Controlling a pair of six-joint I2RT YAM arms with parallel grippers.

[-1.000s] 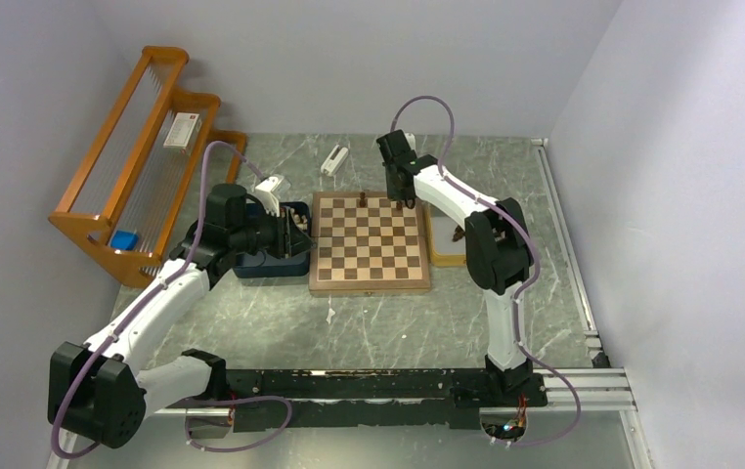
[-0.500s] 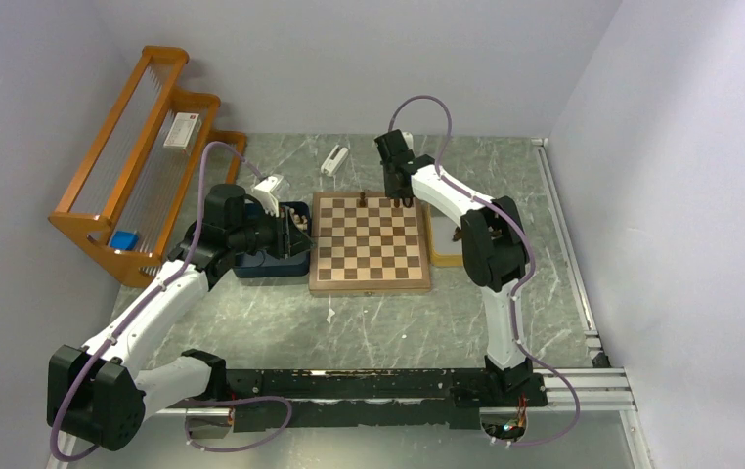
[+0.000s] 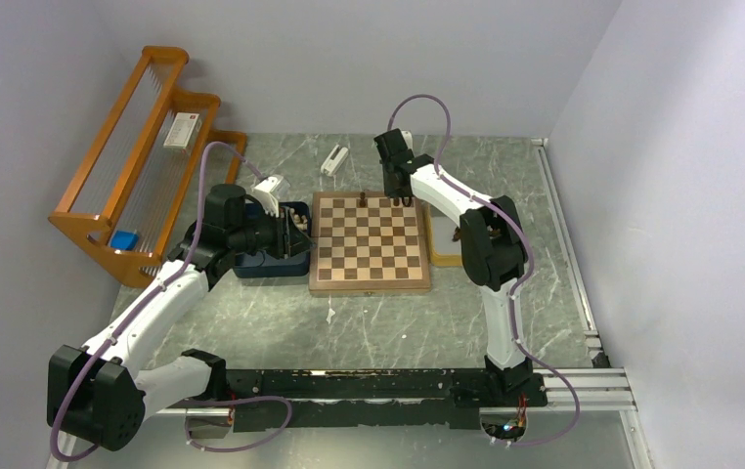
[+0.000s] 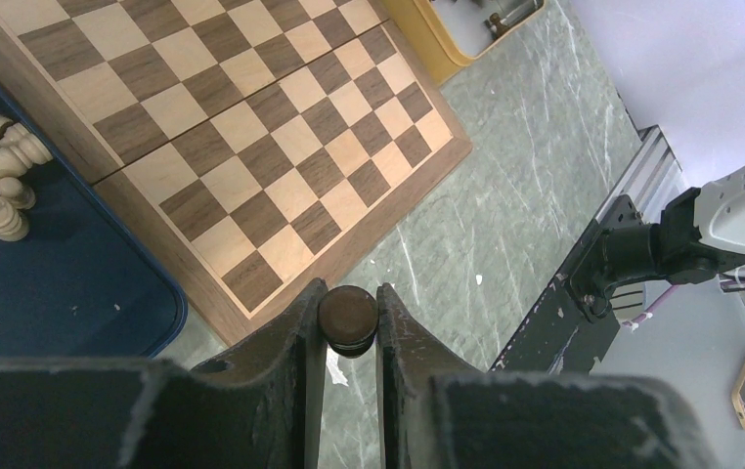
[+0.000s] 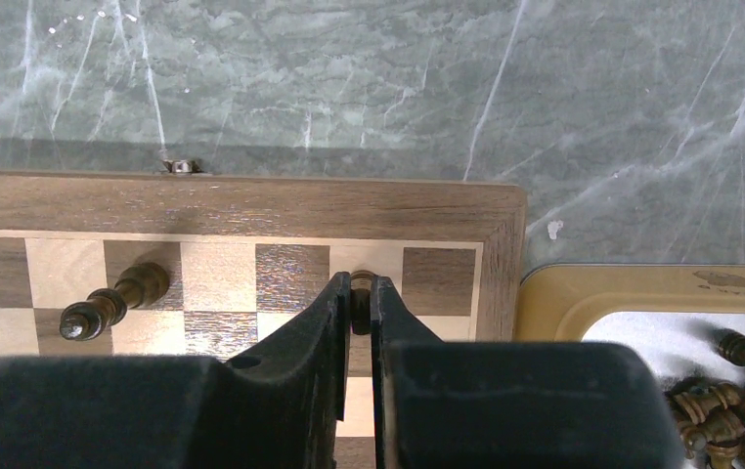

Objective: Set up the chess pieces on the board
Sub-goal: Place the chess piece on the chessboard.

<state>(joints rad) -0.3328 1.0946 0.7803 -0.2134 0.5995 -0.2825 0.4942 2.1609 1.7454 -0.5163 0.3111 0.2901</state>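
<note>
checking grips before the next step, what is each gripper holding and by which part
Left gripper: a chess piece, seen end-on, pinched across its round dark end. Right gripper: a dark piece over the board, far row; exact part hidden.

- The right pincer (image 5: 353, 293), closed on a dark piece (image 5: 360, 283), has slid a little to the left along the far row of the board (image 3: 369, 256).
- That arm's elbow (image 3: 489, 244) has swung slightly left with it.
- The left pincer (image 4: 348, 298), gripping a second dark piece (image 4: 347, 319), has stayed still, beside the board's left edge.
</note>
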